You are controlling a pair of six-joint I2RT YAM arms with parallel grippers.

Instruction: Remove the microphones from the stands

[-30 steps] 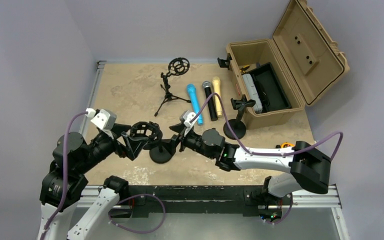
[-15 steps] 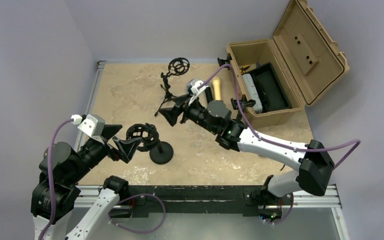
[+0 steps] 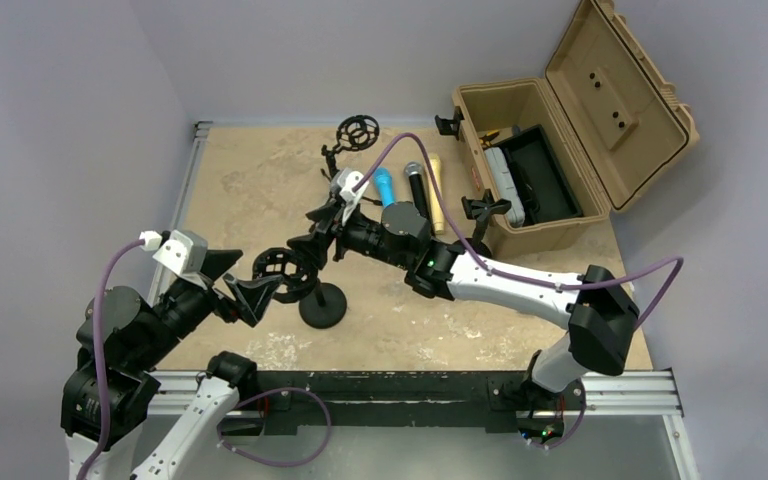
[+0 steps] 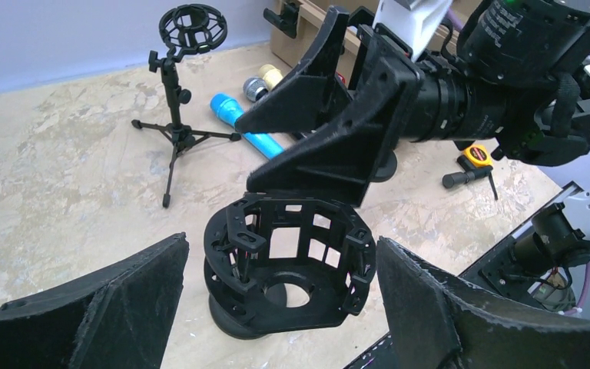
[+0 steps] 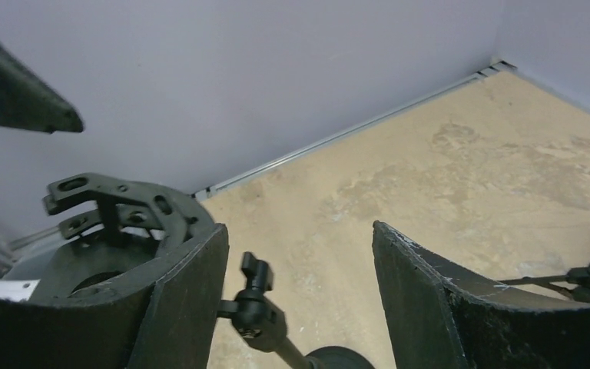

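Stand (image 3: 322,306) with a round black base sits on the table (image 3: 260,190), topped by a cage-shaped shock mount (image 3: 285,266). The left gripper (image 3: 256,274) hangs just near-left of the stand's mount with its fingers spread wide. The right gripper (image 3: 305,232) hangs just beyond the mount, fingers likewise apart and gripping nothing. Beyond and to the right of the stand, well apart from it, a blue microphone (image 3: 384,183), a black microphone (image 3: 417,192) with a silver head and a gold microphone (image 3: 435,168) lie side by side on the table.

The overhead view shows this row next to an open tan case (image 3: 560,232), and a tripod stand (image 3: 330,158) beyond the round-base stand. The left wrist view looks down into the mount, showing the ring's inside down to a round hole in its floor. It also shows the right gripper's fingers just above the far rim; whether they touch it I cannot tell. A yellow tape measure (image 4: 474,156), right of the stand, shows there alone. The right wrist view catches the mount behind the finger at its picture's left, and a knob (image 5: 253,270) on the stand's stem between its fingers.
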